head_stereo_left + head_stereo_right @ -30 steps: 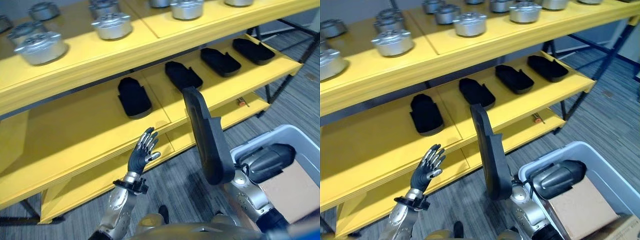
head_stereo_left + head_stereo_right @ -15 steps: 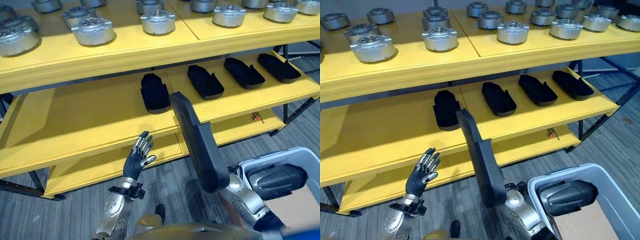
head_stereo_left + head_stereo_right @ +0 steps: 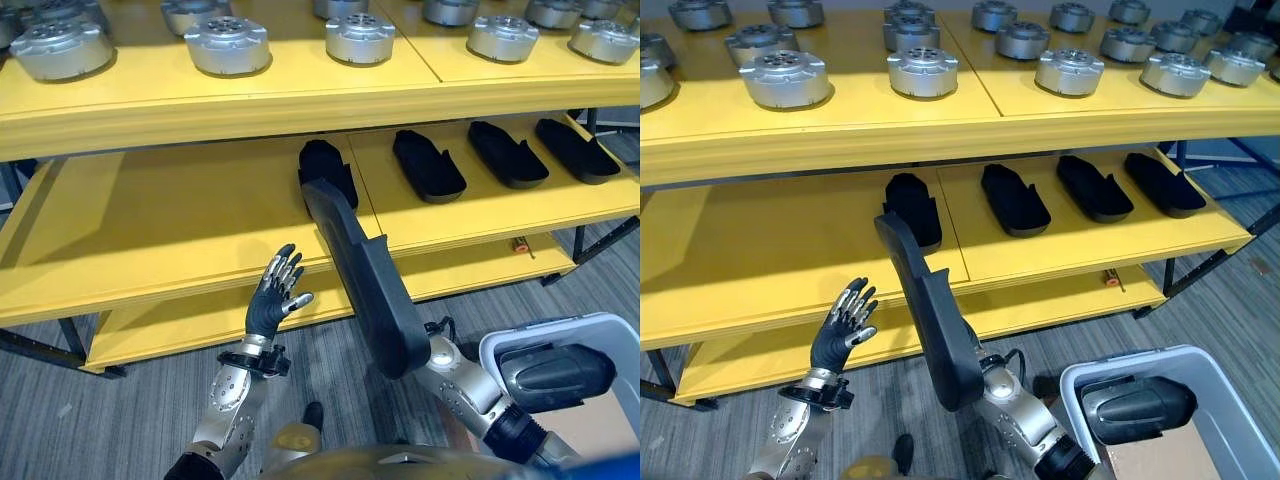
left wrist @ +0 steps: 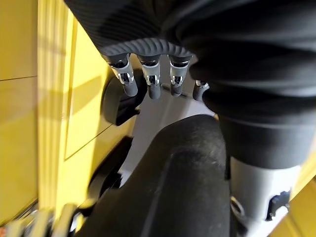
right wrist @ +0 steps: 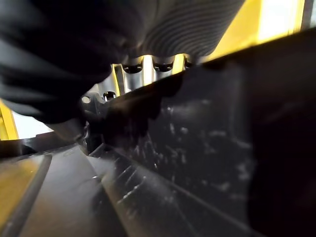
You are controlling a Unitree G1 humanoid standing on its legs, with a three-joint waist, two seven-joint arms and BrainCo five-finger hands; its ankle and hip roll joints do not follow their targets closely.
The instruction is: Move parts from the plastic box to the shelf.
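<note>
tilting long black part (image 3: pixel 365 280), upper end toward yellow shelf (image 3: pixel 180 235).

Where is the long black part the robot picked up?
The long black part is up in the right hand, middle of both eye views, tilted toward the middle shelf, beside the open left hand.

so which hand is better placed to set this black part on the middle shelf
Right. The right hand already carries the long black part, its far end nearing the middle shelf beside the parts laid there. The left hand is open and empty.
</note>
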